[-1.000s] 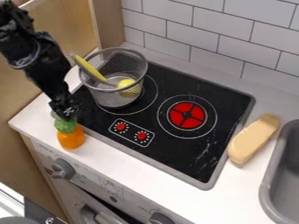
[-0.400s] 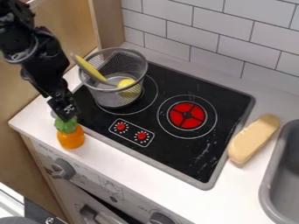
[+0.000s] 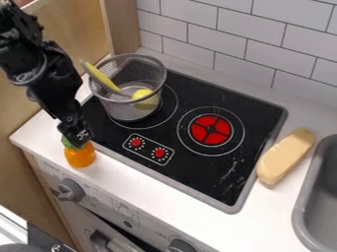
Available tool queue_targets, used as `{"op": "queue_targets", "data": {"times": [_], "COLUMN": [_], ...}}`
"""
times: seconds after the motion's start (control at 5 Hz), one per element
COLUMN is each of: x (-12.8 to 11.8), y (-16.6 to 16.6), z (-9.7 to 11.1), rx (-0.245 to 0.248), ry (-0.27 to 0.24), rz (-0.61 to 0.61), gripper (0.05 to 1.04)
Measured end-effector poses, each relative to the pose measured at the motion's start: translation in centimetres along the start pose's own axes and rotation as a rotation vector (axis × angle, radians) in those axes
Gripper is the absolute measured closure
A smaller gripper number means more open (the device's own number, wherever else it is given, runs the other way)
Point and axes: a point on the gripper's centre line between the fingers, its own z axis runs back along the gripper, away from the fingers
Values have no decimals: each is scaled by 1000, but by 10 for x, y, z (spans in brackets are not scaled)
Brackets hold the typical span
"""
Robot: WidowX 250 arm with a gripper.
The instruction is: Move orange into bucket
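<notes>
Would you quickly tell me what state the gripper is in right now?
Gripper: right at the top of the orange object; whether it is open, closed or holding it cannot be told.

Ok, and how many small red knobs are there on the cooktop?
2: the left knob and the right knob, both in the white-outlined panel on the black cooktop, near its front edge.

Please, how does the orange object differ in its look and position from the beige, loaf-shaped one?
The orange object is short and rounded with a green top; the beige loaf is long and plain. The gripper hangs at the orange object's top, away from the beige loaf. Both are on the white counter.
</notes>
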Motion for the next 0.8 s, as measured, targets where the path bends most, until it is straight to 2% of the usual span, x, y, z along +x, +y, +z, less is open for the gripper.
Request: {"op": "queue_targets", "data": {"times": [0.6, 0.8], "x": [-14, -15], "y": [-8, -7], "z": [-13, -16], "rx": [18, 39], "ry": [-50, -97], "rz": [-21, -35], "gripper": [84, 85]}}
